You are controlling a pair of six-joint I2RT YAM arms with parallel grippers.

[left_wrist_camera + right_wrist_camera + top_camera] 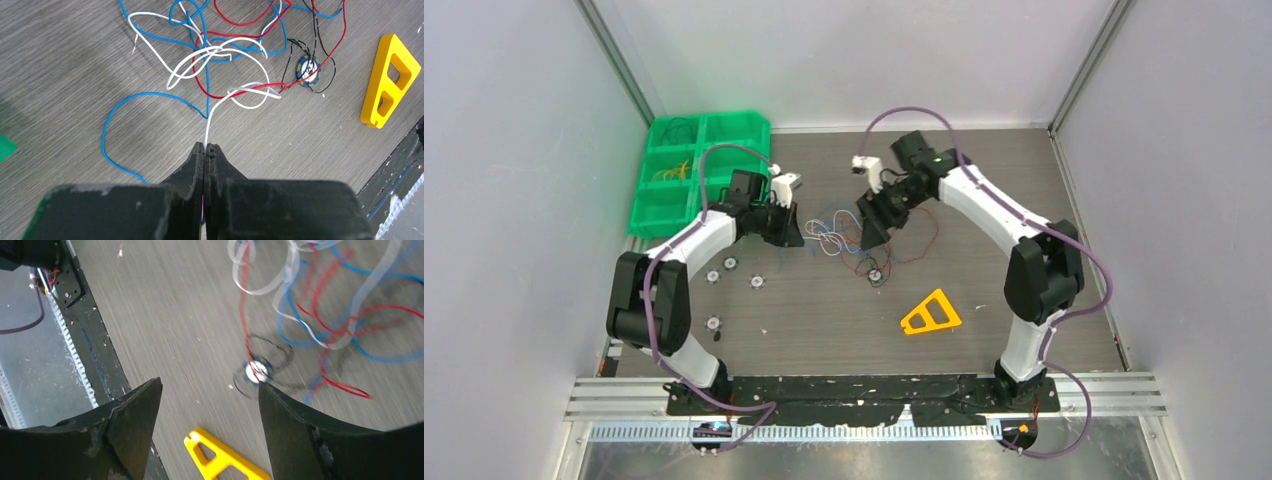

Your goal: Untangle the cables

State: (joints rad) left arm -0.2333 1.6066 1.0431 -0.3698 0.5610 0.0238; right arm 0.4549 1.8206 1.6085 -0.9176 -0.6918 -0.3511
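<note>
**Left gripper pinches white cable as tangle lies mid-table**

A wooden table (824,335) sets the stage. Pale panels close off its left, back and right sides, and a black mounting rail (864,388) runs along the near edge. Bare wood lies open in the near middle and toward the right wall. A green compartment bin (656,215) fills the far-left corner, just behind the left arm (689,245). The right arm (1009,210) arcs in from the opposite side. Between them, at the table's centre, the cables (844,240) sprawl in a loose knot of blue, red, white and black loops. A yellow triangular piece (931,314) lies flat on the near-right side of the knot, apart from it. Several small white discs (757,282) dot the wood near the left arm. The left gripper (205,147), fingers pressed together, pinches the white cable (209,120) at the tangle's left edge. The right gripper (210,390) hangs over the knot, jaws spread wide with nothing between them, above a poker chip with black and red cables lying loosely over it.
</note>
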